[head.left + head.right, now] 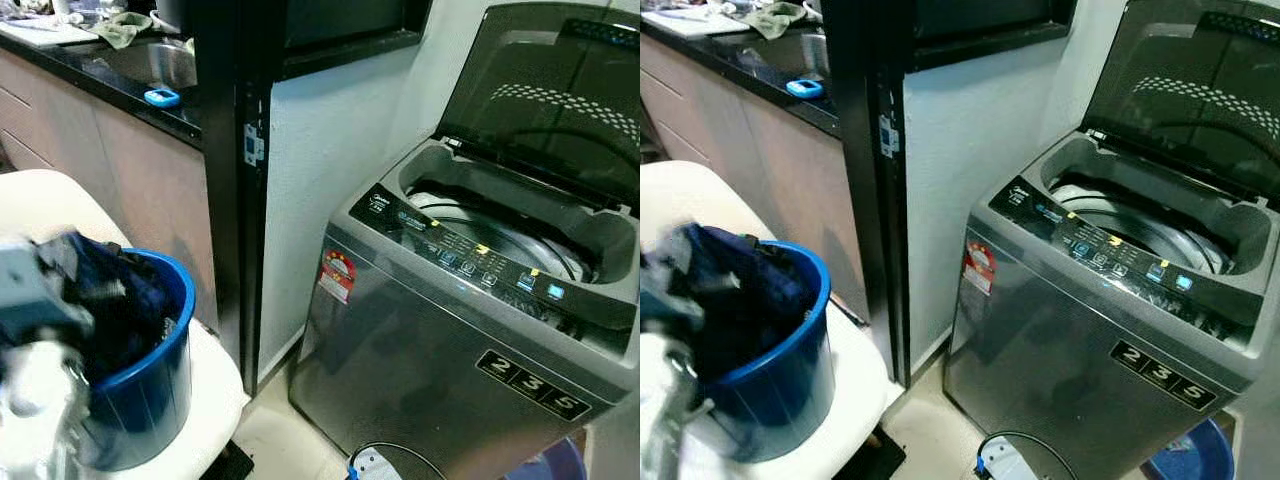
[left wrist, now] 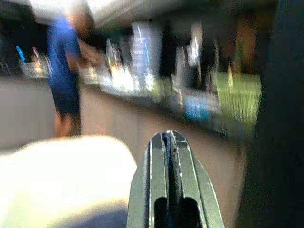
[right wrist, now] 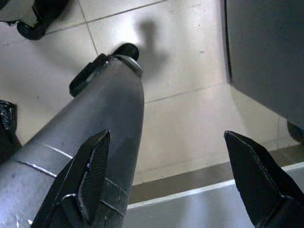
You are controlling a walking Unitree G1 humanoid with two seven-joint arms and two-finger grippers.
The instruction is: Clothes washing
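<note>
One person [image 2: 64, 71] behind left gripper [image 2: 172, 142].

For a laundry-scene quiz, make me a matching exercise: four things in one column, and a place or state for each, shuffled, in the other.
1. washing machine lid
2. blue bucket
3. left gripper
4. right gripper

A. fingers apart, above floor tiles
B. raised open
C. fingers closed together
D. holds dark clothes, on a white seat

Pairs: 1-B, 2-D, 3-C, 4-A
</note>
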